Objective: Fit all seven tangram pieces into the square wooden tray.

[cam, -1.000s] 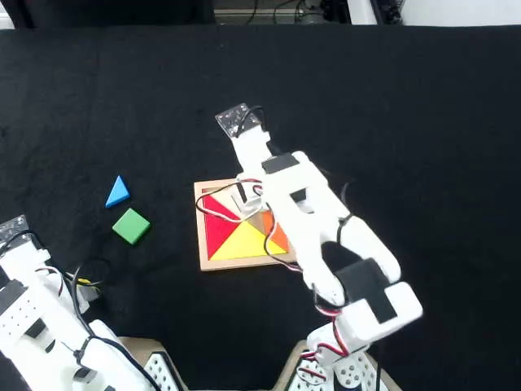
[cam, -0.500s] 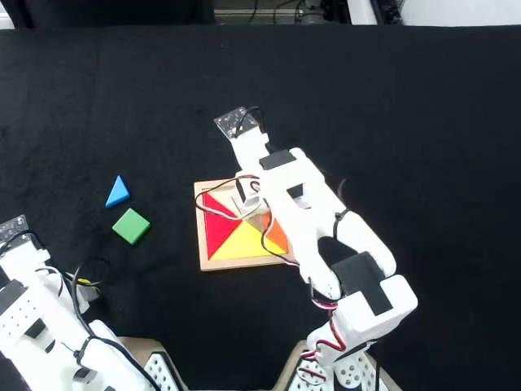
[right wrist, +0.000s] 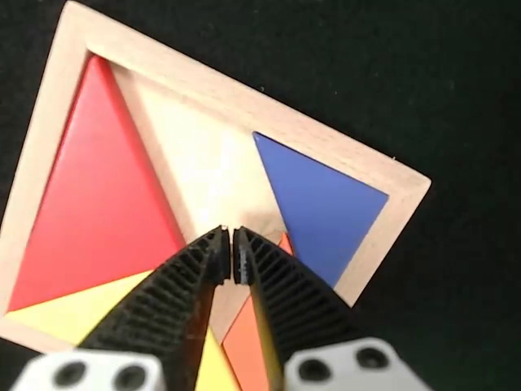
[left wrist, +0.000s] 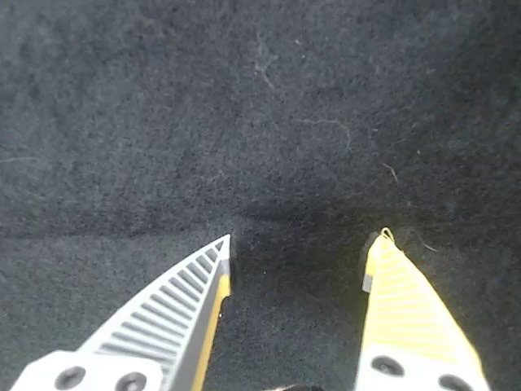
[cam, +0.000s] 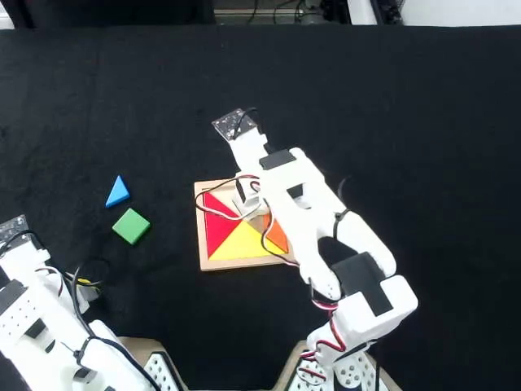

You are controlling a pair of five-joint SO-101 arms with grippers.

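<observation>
The square wooden tray (cam: 198, 232) lies mid-table. In it are a red triangle (right wrist: 89, 187), a yellow triangle (cam: 244, 241), an orange piece (cam: 279, 237) and a dark blue triangle (right wrist: 321, 204). A strip of bare tray floor (right wrist: 199, 159) shows between the red and blue pieces. My right gripper (right wrist: 228, 244) hovers shut over the tray's middle, holding nothing. A small blue triangle (cam: 117, 193) and a green square (cam: 131, 226) lie loose on the cloth left of the tray. My left gripper (left wrist: 301, 244) is open over bare black cloth.
The right arm (cam: 326, 236) stretches from the front edge across the tray's right side and hides part of it. The left arm (cam: 32, 301) sits at the front left corner. A black cloth covers the table.
The right arm has barely moved over the tray. The loose pieces and the left arm have not moved.
</observation>
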